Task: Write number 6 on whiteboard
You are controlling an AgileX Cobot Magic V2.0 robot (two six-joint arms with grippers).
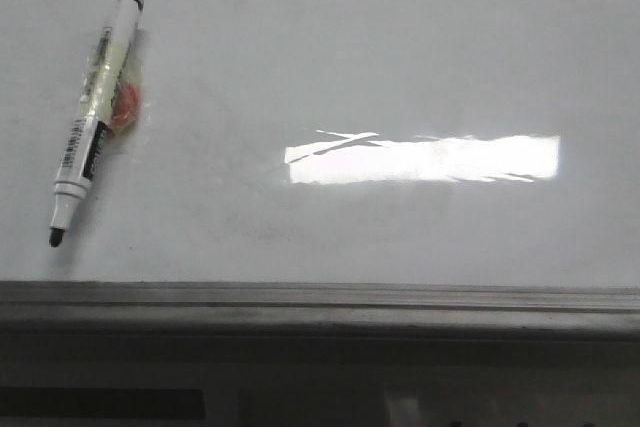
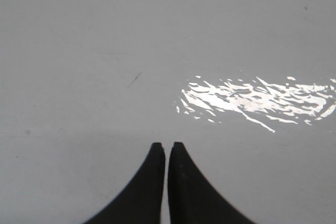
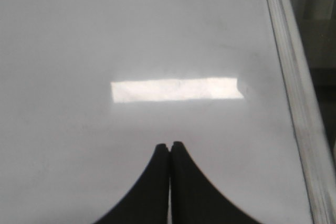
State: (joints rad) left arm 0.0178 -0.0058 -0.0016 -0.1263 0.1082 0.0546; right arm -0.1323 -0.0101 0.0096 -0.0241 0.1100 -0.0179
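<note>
No 6 is yet drawn on the whiteboard (image 1: 400,67), the uncapped marker (image 1: 95,117) lies ungrasped, and the left hand (image 2: 167,148) and right hand (image 3: 169,146) are pressed closed, empty.

Neither arm appears in the front view. In its wrist view the left gripper (image 2: 166,148) has its 2 dark fingers drawn together, a hairline gap between the tips, nothing held. The right gripper (image 3: 170,146) looks fully closed, tips apparently touching, likewise empty.
</note>
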